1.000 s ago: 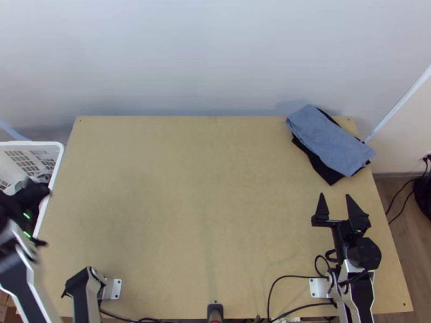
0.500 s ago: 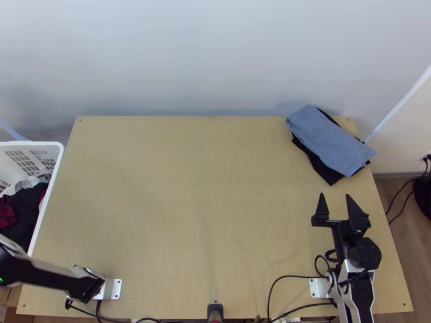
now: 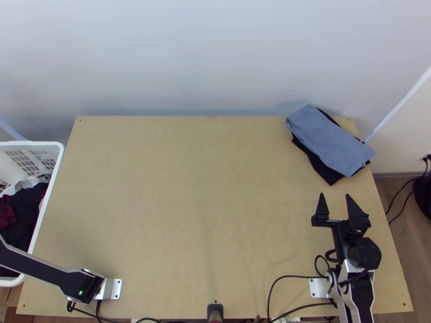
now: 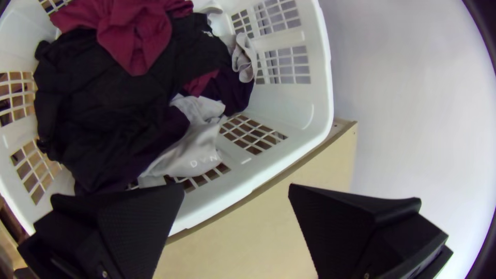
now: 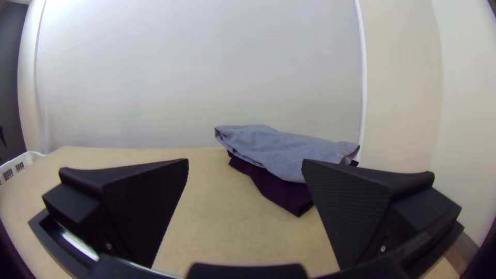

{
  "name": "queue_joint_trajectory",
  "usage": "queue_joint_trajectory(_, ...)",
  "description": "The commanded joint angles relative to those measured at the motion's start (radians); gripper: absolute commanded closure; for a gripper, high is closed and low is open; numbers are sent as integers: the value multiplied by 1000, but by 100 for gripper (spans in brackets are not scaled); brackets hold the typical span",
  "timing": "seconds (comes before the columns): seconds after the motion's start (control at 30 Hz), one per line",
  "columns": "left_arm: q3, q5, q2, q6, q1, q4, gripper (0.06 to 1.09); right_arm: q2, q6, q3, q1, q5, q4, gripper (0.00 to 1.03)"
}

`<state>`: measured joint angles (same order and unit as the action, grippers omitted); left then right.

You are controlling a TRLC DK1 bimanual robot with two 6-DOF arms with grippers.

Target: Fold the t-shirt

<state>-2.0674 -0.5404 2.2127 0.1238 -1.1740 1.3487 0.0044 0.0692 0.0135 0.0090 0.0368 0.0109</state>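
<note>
The top view looks steeply down from high over the near edge of the table (image 3: 204,215). The left wrist view peers closely down into the basket (image 4: 315,119) at left, sharing it and the table's far left corner with the top view. The right wrist view looks low from near right toward the far wall (image 5: 206,77), sharing the cloth stack (image 5: 279,152) with the top view.

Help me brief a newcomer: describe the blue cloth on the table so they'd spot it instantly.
On the wooden table, look to the far right corner. The blue cloth lies there in a long folded strip. It tops a dark cloth and is the paler of the two.
</note>
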Motion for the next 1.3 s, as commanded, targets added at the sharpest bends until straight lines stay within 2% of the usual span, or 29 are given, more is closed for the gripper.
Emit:
queue_joint_trajectory(0.0,-17,-33,74,7,-7,30,10,-6,-17,-4,-3,5,-22,3)
queue_joint_trajectory(0.23,-16,-75,188,-6,5,27,11,-6,-17,-4,-3,5,-22,3)
queue_joint_trajectory(0.3,-16,-87,214,-13,8,24,17,-6,-17,-4,-3,5,-22,3)
queue_joint_trajectory(0.43,-16,-92,266,-13,8,-8,18,-6,-17,-4,-3,5,-22,3)
queue_joint_trajectory(0.5,-14,-105,285,-15,7,-23,28,-6,-17,-4,-3,5,-22,3)
queue_joint_trajectory(0.53,-14,-105,294,-15,7,-29,29,-6,-17,-4,-3,5,-22,3)
queue_joint_trajectory(0.87,-13,-112,340,-27,50,-57,29,-6,-17,-4,-3,5,-22,3)
queue_joint_trajectory(1.1,-8,-110,358,-27,86,-68,24,-6,-17,-4,-3,5,-22,3)
queue_joint_trajectory(1.27,-3,-87,370,-26,86,-99,24,-6,-17,-4,-3,5,-22,3)
